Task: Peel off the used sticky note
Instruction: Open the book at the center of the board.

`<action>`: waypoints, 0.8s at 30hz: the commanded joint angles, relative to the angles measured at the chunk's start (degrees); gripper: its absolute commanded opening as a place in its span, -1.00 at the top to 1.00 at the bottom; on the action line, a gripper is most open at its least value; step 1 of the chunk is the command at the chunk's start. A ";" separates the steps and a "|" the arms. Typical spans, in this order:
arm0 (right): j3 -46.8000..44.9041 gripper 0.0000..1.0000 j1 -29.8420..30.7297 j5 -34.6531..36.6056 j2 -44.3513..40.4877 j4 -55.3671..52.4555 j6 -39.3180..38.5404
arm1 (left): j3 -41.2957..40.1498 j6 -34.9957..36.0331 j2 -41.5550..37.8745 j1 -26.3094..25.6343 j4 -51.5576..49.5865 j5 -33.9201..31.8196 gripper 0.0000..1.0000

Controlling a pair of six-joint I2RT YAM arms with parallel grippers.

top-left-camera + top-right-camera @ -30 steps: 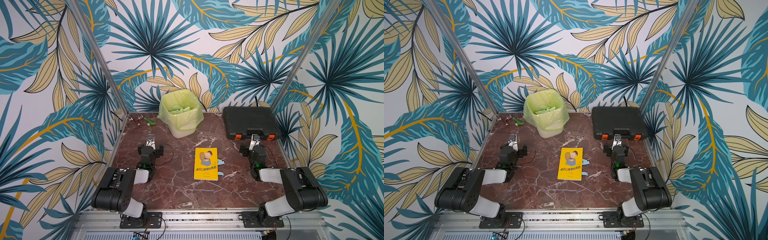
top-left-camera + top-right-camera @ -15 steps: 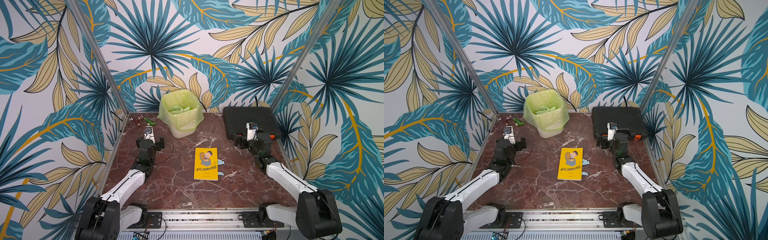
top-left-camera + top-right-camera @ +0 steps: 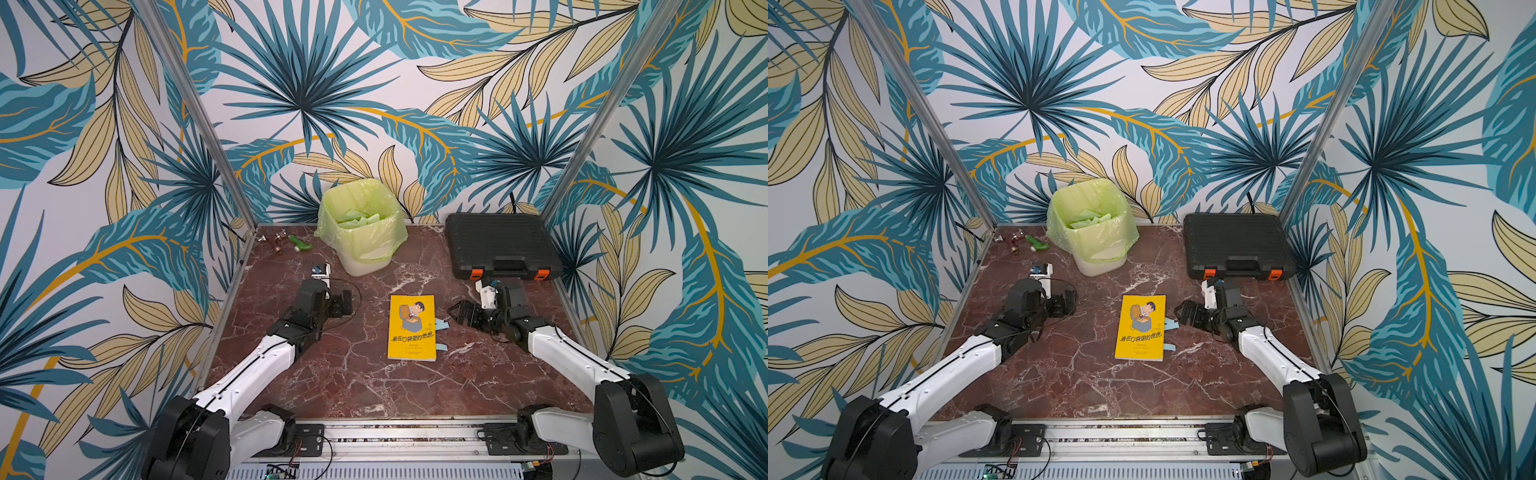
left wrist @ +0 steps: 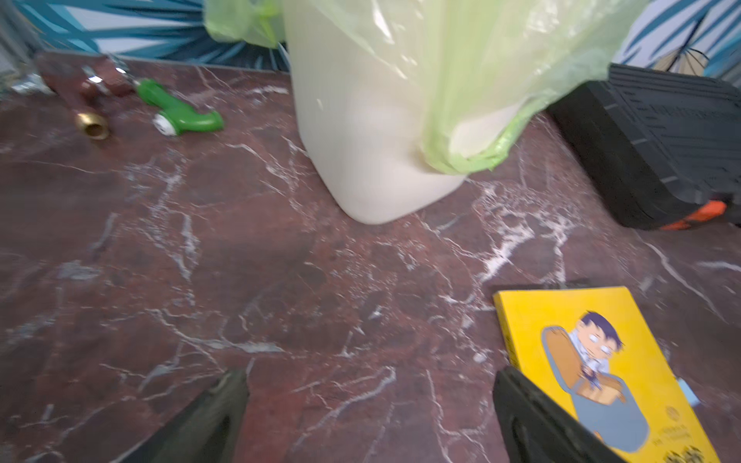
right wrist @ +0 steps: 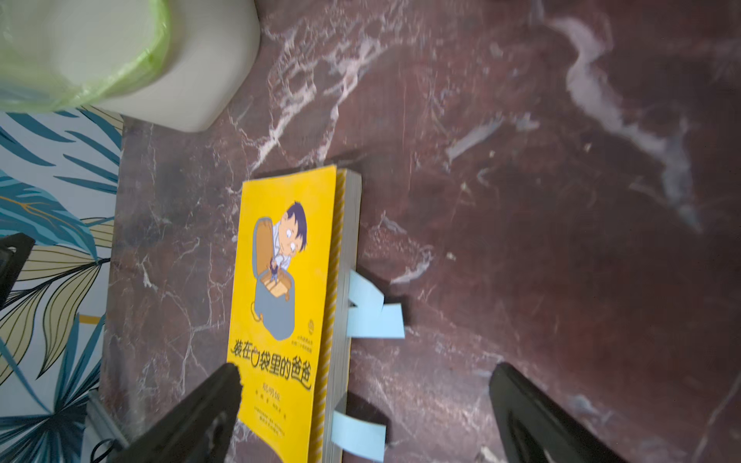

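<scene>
Table (image 3: 353,374): red-brown marble with white veins, walled in by leaf-patterned panels.
Book (image 3: 412,327): a yellow paperback with a cartoon boy on the cover. It lies flat and closed near the middle of the table, between the two arms.
Sticky notes (image 5: 373,308): pale blue paper tabs poking out of the book's page edge, on the side facing the right arm. Two overlap about halfway along that edge, and a third note (image 5: 357,435) sits nearer the corner closest to the robot. All are tucked into the pages.
Right pincer (image 3: 459,313): released, spread wide, low over the table just beside the book's page edge. It points toward the overlapping pair of notes, near them but apart in both top views. In the right wrist view the page edge and the notes lie ahead, between its two black fingers (image 5: 216,397).
Left pincer (image 3: 347,300): released, spread wide, over bare marble on the opposite side of the book and apart from it, in front of the bin. In the left wrist view a corner of the book shows beside one fingertip.
Bin (image 3: 361,232): white, lined with a light green bag, at the back of the table, with pale paper scraps inside.
Case (image 3: 500,245): black plastic with orange latches, closed, in the back right corner behind the right pincer.
Back left corner: a green fitting (image 4: 180,114) and a brass fitting (image 4: 93,127) lying near each other.
</scene>
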 commanded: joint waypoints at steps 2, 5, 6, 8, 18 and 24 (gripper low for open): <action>-3.90 -0.66 1.96 -4.91 -2.41 -1.97 4.39 | 2.70 -5.11 1.86 -2.19 -5.04 6.85 -1.00; -6.75 -0.42 2.84 -8.09 -1.58 0.94 5.98 | 3.79 -6.33 3.61 -3.94 -6.18 9.79 -1.00; -7.24 -0.35 3.22 -8.79 -0.89 1.53 5.99 | 4.29 -6.43 4.27 -4.59 -7.10 10.19 -1.00; -8.03 -0.20 4.00 -9.03 0.24 2.09 6.00 | 5.13 -6.36 5.19 -6.06 -8.51 10.21 -1.00; -11.56 -0.14 5.45 -11.03 6.28 12.47 9.49 | 5.48 -7.80 8.17 -9.71 -9.16 9.33 -1.00; -11.47 0.01 6.49 -11.23 9.28 15.67 10.53 | 6.26 -7.80 9.40 -10.50 -9.67 8.71 -1.00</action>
